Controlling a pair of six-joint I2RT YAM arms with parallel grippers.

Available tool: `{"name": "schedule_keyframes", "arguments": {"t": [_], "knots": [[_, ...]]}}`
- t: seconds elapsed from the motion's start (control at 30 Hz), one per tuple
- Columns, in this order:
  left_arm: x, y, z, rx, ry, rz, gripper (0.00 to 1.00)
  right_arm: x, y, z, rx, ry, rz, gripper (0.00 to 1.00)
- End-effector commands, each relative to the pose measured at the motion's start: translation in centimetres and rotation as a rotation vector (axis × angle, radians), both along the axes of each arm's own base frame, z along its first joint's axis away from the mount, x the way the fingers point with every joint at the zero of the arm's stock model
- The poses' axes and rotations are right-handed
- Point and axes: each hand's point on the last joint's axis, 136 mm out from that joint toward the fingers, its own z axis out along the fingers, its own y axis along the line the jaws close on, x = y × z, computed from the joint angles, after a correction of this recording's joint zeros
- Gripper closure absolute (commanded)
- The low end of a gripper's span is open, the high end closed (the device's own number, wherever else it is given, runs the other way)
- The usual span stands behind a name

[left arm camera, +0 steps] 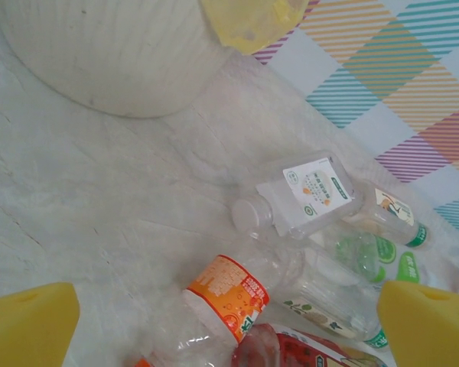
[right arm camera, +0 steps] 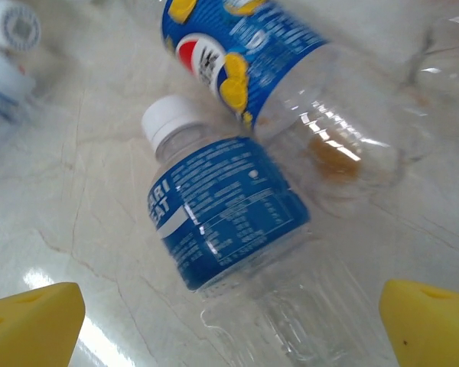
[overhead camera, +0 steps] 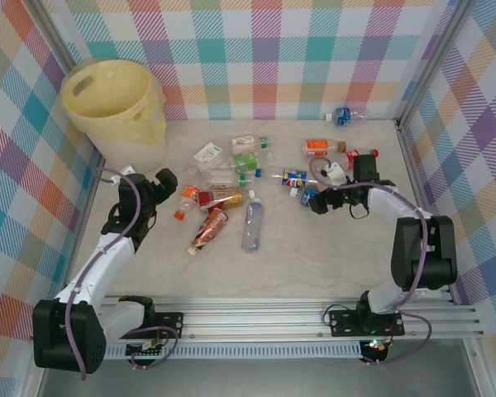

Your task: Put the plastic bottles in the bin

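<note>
Cream marbled tabletop [overhead camera: 314,265] spreads across the middle of the overhead view. The pale yellow bin [overhead camera: 120,116] stands in its upper left corner, with no bottle visible inside from this angle. The plastic bottles [overhead camera: 231,186] lie mostly in a loose cluster at the centre, and one stray bottle [overhead camera: 343,114] sits at the upper right against the checked wall.

The left gripper [overhead camera: 170,180] hovers at the cluster's left edge, below the bin, its yellow pads [left arm camera: 27,325] wide apart and holding nothing. Between them in the left wrist view lies an orange-label bottle [left arm camera: 226,294], packed against a white-label bottle [left arm camera: 306,195] and other clear ones. The right gripper [overhead camera: 313,201] is right of centre, its fingers [right arm camera: 432,321] equally spread, and it straddles a blue-label bottle [right arm camera: 222,222] with a white cap.

Crowding looks like the main risk. A second blue bottle [right arm camera: 237,46] touches the capped one, so a closing finger may snag both or shove the target aside. These round, slick bottles could squirt out of a pinch, and crushed ones may buckle. On the left, the tight pile invites a two-bottle grab. The bin also stands well apart from the right arm, so a carried bottle could strike the rim or fall short.
</note>
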Motion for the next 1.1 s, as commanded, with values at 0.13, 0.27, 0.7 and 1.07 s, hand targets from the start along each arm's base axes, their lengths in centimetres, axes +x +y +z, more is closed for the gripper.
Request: {"name": "schedule_keyframes", "arguments": {"t": [0.13, 0.27, 0.7, 1.07], "knots": [[0.0, 0.1, 0.7, -0.054, 0.005, 0.043, 0.0, -1.2, -1.2, -2.9, -0.224, 0.082, 0.1, 0.04], [0.1, 0.0, 0.6, -0.043, 0.021, 0.03, 0.0, -1.2, -1.5, -3.9, -0.29, 0.103, 0.117, 0.06], [0.9, -0.8, -0.7, -0.069, 0.089, 0.011, 0.0, -1.3, -0.6, -5.2, -0.387, 0.042, 0.156, 0.37], [2.5, -5.3, -1.7, -0.157, 0.151, -0.175, 0.0, -1.1, 3.6, 1.1, -0.079, -0.056, 0.038, 0.61]]}}
